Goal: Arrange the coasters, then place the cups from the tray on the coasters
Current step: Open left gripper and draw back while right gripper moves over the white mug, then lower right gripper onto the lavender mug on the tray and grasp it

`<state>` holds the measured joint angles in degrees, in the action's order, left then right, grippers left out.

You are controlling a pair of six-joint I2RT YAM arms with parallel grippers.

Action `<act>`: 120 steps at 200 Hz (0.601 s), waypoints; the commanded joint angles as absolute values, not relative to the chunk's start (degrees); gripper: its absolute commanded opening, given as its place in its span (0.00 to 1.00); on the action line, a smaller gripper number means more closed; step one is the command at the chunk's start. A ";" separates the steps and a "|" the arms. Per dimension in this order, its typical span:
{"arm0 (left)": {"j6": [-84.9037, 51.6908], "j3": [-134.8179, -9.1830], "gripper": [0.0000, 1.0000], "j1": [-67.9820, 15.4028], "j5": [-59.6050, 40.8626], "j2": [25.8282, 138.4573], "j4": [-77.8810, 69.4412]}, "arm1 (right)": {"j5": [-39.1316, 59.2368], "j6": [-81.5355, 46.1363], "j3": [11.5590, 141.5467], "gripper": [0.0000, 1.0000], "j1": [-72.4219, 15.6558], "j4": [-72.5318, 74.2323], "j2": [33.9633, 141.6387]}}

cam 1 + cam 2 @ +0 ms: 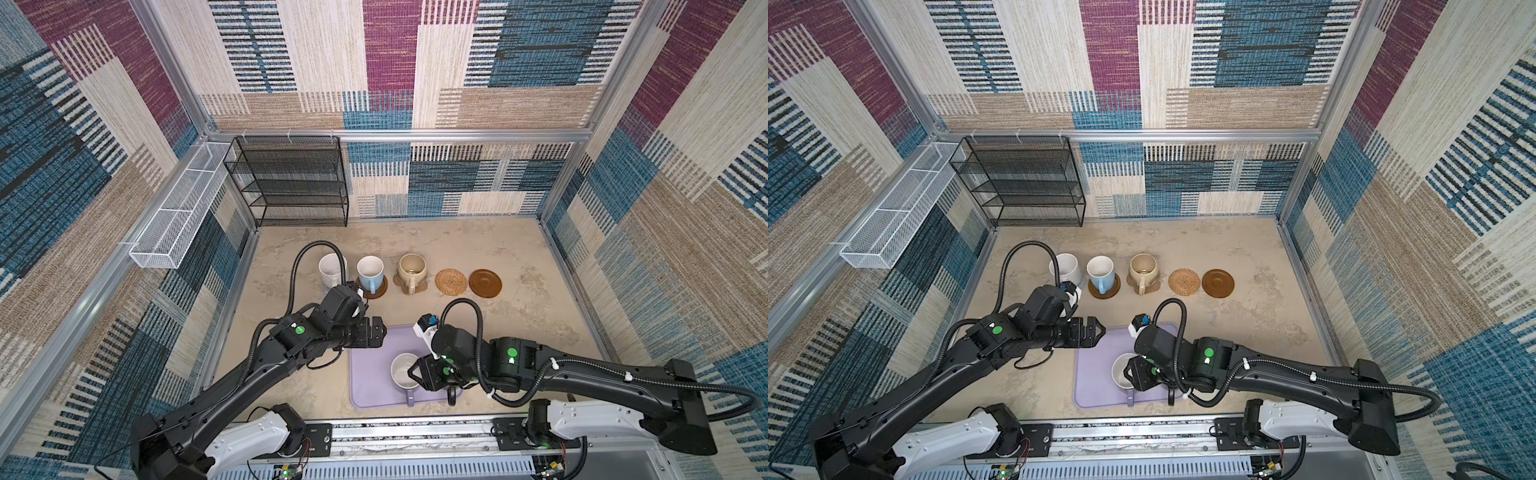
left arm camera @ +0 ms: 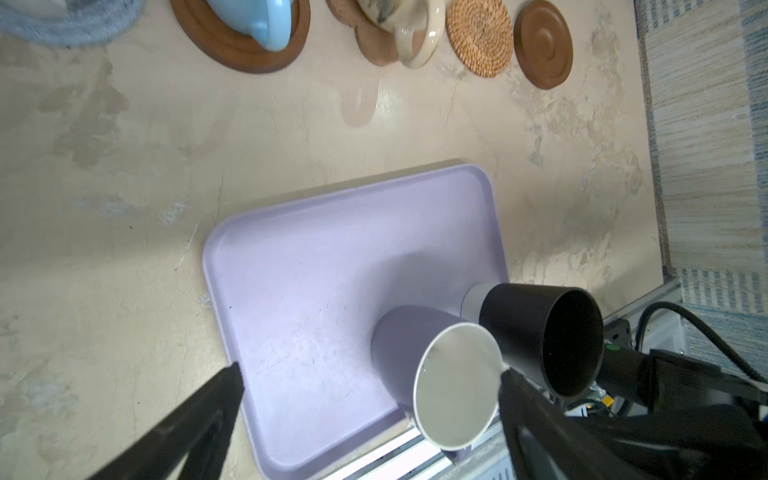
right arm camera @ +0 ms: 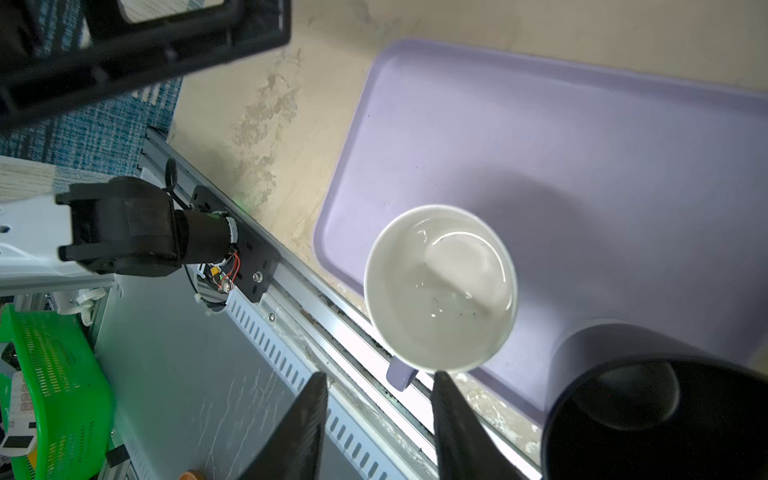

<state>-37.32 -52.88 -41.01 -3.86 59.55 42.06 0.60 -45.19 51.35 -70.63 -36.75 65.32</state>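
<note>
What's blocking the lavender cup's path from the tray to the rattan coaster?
Nothing visible. Bare table lies between the tray and the rattan coaster. The black cup stands beside the lavender cup, off that line.

Black arms [image 1: 224, 390], green dots [image 1: 299, 330].

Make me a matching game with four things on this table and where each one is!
Things:
1. light blue cup
2. beige cup
3. lavender cup
4. rattan coaster

Places:
A. on the tray
B. bare, no cup on it
C. on a dark brown coaster
D. on the paw-shaped coaster

Pairs: 1-C, 2-D, 3-A, 4-B
</note>
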 commanded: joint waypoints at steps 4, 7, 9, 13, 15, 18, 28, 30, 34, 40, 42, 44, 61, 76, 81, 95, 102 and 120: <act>-36.31 -50.12 0.99 -39.61 -7.37 58.82 42.06 | -1.58 -49.86 51.80 0.42 -73.38 -37.79 67.29; -36.45 -49.72 0.99 -39.48 -7.60 58.72 41.88 | -1.55 -49.98 51.85 0.42 -73.55 -37.78 67.65; -36.51 -49.52 0.99 -39.45 -7.72 58.71 41.76 | -1.57 -50.09 51.81 0.42 -73.72 -37.79 67.87; -36.68 -49.16 0.99 -39.37 -7.95 58.63 41.63 | -1.50 -50.25 51.79 0.41 -74.02 -37.87 68.24; -36.68 -49.01 0.99 -39.29 -8.10 58.56 41.54 | -1.61 -50.31 51.77 0.41 -74.07 -37.92 68.45; -36.81 -48.76 0.99 -39.20 -8.35 58.47 41.49 | -1.71 -50.45 51.77 0.40 -74.29 -38.02 68.81; -37.06 -48.14 0.99 -39.09 -8.98 58.12 41.15 | -1.79 -50.99 51.40 0.37 -74.60 -38.15 69.57; -37.02 -48.03 0.99 -39.11 -9.08 58.06 41.07 | -1.77 -51.11 51.33 0.37 -74.70 -38.14 69.60; -37.21 -47.91 0.99 -39.07 -9.20 57.87 40.92 | -1.68 -51.34 51.11 0.36 -74.89 -38.02 69.84; -37.25 -47.66 0.99 -39.03 -9.39 57.66 40.79 | -1.31 -51.81 50.75 0.35 -75.25 -37.70 70.05; -37.26 -47.62 0.99 -39.02 -9.45 57.55 40.72 | -1.16 -51.98 50.68 0.35 -75.41 -37.59 70.09; -37.26 -47.61 0.99 -39.02 -9.48 57.43 40.66 | -1.10 -52.19 50.59 0.34 -75.52 -37.48 70.19; -37.23 -47.50 0.99 -38.85 -9.65 57.19 40.69 | -0.38 -53.71 49.64 0.33 -76.82 -36.72 70.80; -37.18 -47.50 0.99 -38.85 -9.63 57.16 40.74 | 0.27 -54.53 48.67 0.33 -77.52 -35.81 71.67; -37.18 -47.54 0.99 -38.83 -9.58 57.19 40.79 | 0.44 -54.66 48.38 0.33 -77.64 -35.50 72.07; -37.31 -47.55 0.99 -38.78 -9.66 57.09 40.70 | 0.70 -55.02 47.82 0.33 -77.96 -34.29 73.03; -37.44 -47.29 0.99 -38.85 -10.17 56.76 40.36 | 0.72 -55.01 47.55 0.34 -78.08 -33.65 73.60; -37.68 -45.81 0.99 -38.71 -12.14 55.93 38.21 | -0.44 -55.02 47.99 0.37 -78.05 -33.31 75.50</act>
